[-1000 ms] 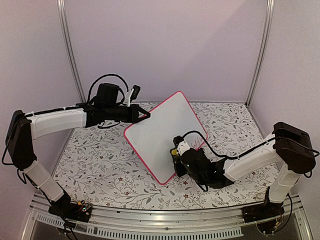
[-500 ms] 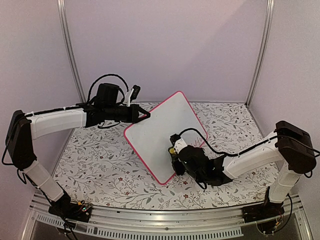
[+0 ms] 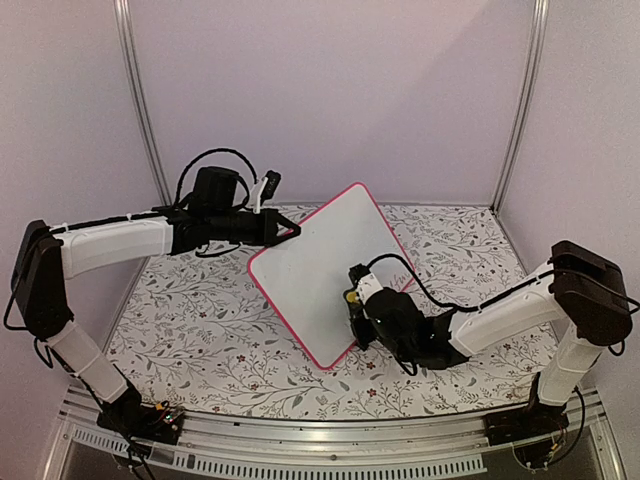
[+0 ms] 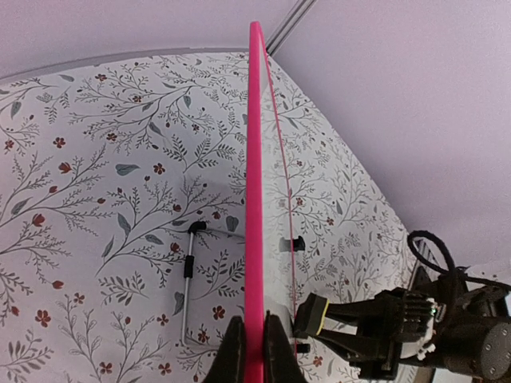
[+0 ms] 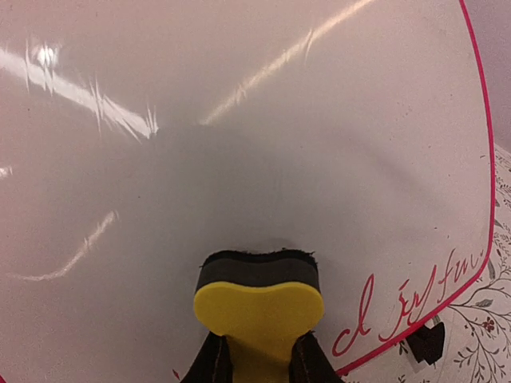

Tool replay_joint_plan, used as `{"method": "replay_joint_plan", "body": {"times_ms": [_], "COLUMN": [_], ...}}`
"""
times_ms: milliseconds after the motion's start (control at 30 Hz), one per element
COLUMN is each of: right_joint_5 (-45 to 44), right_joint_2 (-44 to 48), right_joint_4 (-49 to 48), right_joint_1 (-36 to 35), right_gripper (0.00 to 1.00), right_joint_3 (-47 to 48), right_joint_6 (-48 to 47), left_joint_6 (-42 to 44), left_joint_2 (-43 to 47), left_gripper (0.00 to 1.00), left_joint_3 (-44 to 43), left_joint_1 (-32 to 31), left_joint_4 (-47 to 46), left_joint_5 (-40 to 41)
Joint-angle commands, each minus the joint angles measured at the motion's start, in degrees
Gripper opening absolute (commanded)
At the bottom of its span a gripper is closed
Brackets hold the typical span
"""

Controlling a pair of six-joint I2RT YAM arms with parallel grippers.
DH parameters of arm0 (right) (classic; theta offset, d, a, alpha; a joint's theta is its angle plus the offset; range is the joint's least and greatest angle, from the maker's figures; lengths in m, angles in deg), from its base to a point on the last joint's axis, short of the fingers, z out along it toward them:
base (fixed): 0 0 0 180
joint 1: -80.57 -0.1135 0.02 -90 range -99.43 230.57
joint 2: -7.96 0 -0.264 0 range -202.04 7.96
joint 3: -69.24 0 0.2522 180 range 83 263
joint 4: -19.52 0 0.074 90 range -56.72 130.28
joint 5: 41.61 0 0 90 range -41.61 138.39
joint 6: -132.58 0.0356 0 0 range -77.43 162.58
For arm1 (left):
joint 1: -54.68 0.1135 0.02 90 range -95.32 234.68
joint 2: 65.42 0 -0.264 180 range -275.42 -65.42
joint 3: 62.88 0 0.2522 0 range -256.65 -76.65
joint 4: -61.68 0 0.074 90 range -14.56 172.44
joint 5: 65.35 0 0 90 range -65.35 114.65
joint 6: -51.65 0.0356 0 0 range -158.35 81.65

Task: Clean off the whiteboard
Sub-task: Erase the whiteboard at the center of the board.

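both grippers are clamped. the left gripper (image 3: 292, 231) pinches the edge of the white rectangular whiteboard with thin pink-red frame (image 3: 315, 265), held tilted up over the flower-patterned table (image 3: 200, 310). the right gripper (image 5: 257, 361) squeezes a yellow block eraser with black felt (image 5: 258, 297), pressed on the board near red handwriting (image 5: 403, 307).

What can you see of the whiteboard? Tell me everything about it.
The whiteboard is a glossy white rectangle with a thin pink-red frame, rounded corners and a black clip foot. It is held upright on edge, turned like a diamond over the floral table. The left claw pinches its edge, and the right claw presses a yellow eraser against its face. Most of the face is blank, but red writing sits near one framed corner.
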Motion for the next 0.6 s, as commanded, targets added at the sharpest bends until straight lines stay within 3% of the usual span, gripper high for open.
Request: {"method": "replay_joint_plan", "body": {"times_ms": [0, 567], "right_joint_5": [0.9, 3.4], "right_joint_2": [-1.0, 2.9], "right_joint_4": [1.9, 2.3], "right_joint_1": [0.7, 0.5], "right_gripper": [0.14, 0.14], "right_joint_3": [-4.8, 3.1], "right_joint_6": [5.2, 0.2], "left_joint_6": [3.7, 3.9], "left_joint_2": [-0.9, -0.7], "left_gripper": [0.00, 0.00], "left_joint_3": [1.8, 1.8], "left_joint_1": [-1.1, -1.0], "left_joint_4": [4.2, 4.2], "left_joint_5": [-0.2, 0.1]}}
